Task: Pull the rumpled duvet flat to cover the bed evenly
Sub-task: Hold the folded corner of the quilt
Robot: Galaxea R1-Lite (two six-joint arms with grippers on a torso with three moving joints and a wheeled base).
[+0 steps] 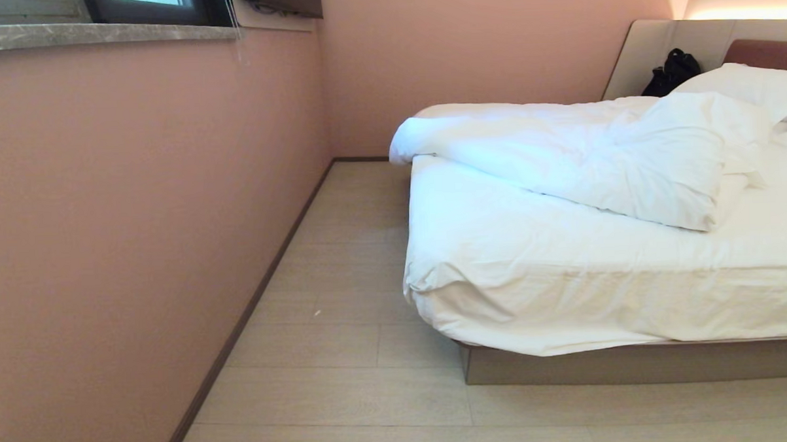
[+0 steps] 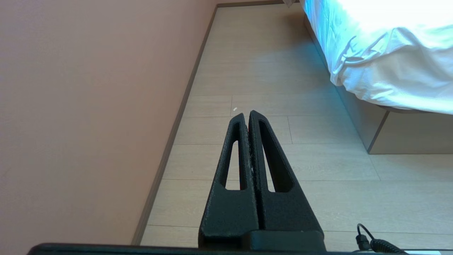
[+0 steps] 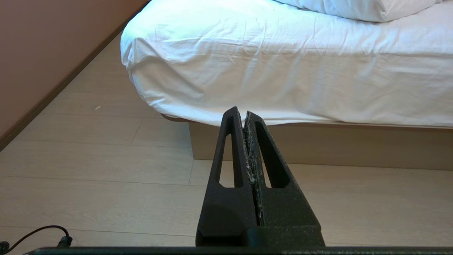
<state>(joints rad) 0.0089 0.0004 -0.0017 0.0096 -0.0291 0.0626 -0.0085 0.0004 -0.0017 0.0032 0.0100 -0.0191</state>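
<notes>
The bed (image 1: 634,363) fills the right of the head view, its mattress in a white sheet on a taupe base. The white puffy duvet (image 1: 581,159) lies bunched in a thick roll across the far half, one end drooping over the mattress's left edge; its near edge shows in the right wrist view (image 3: 357,9). Neither arm shows in the head view. My left gripper (image 2: 247,115) is shut and empty, hanging above the floor beside the bed's near left corner (image 2: 375,81). My right gripper (image 3: 241,112) is shut and empty, facing the bed's near long side.
A pink wall (image 1: 125,224) runs along the left, leaving a strip of pale wood floor (image 1: 343,268) between it and the bed. White pillows (image 1: 749,84) and a black bag (image 1: 671,71) sit at the headboard. A window ledge (image 1: 99,34) juts out above.
</notes>
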